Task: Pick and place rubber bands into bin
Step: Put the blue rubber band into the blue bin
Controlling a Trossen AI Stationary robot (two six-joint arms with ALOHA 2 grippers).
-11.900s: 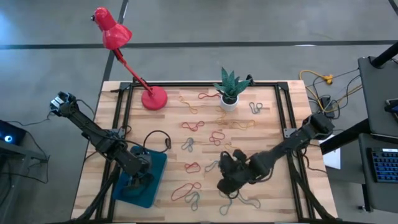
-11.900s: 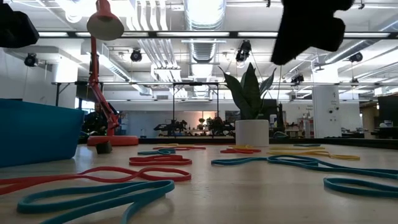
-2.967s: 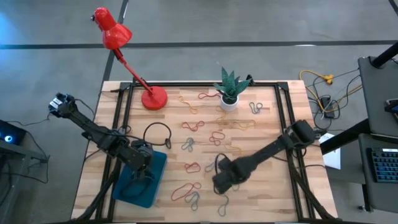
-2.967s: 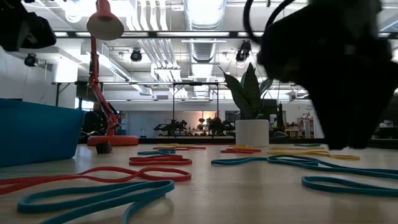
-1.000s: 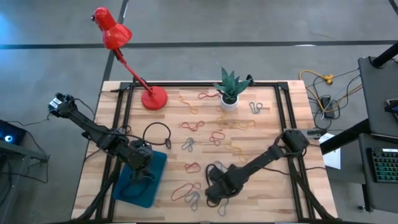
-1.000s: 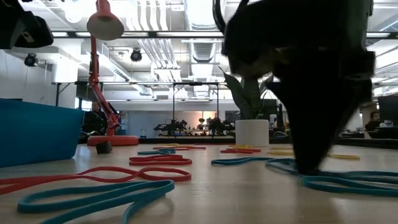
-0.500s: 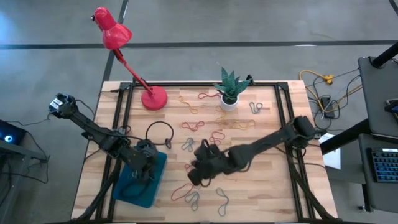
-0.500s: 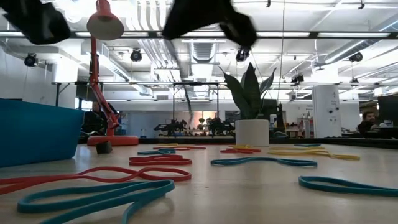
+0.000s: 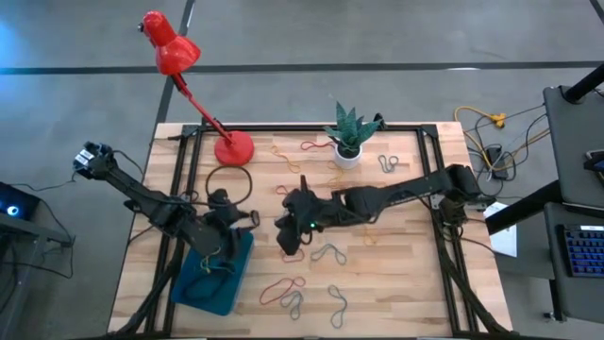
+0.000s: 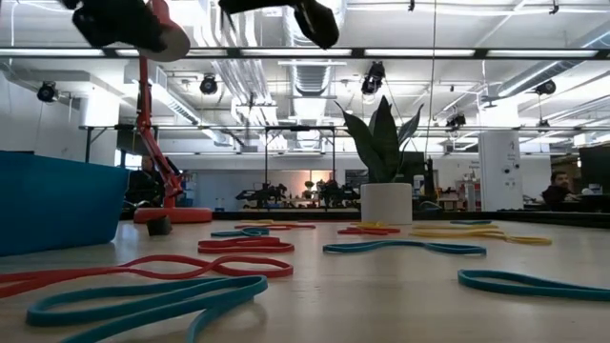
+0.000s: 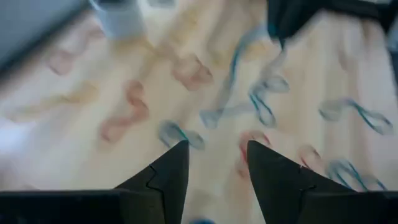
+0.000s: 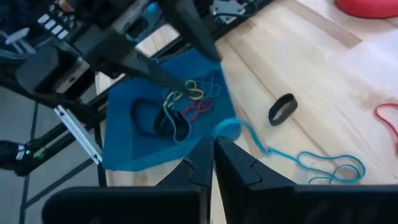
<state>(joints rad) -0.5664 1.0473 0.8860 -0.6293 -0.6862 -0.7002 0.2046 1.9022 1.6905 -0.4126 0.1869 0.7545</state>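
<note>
The teal-blue bin (image 9: 212, 276) lies near the table's left near corner. In the right wrist view the bin (image 12: 155, 134) holds several bands in yellow, red and dark colours. Many rubber bands (image 9: 307, 191) lie scattered over the wooden table. My right gripper (image 9: 287, 240) hangs just right of the bin, shut on a teal rubber band (image 9: 329, 253). My left gripper (image 9: 233, 223) hovers open over the bin's far end; its own view shows the open fingers (image 11: 214, 163) above blurred bands. My right gripper (image 12: 213, 148) pinches the teal rubber band by one end loop (image 12: 226, 129) between its two fingers, coming from above and slanting toward the bin. That end is lifted. The band trails away slack, and its other end (image 12: 331, 167) hangs above the table.
A red desk lamp (image 9: 233, 148) stands at the far left and a white plant pot (image 9: 347, 154) at the far middle. A black cable loop (image 9: 227, 179) lies beside the lamp base. A dark band (image 12: 282, 108) lies on the wood near the bin.
My right gripper has risen from the table near the near edge and moved left and farther, toward the bin, carrying one end of the teal band up with it. My left gripper has shifted slightly toward the far edge over the bin.
</note>
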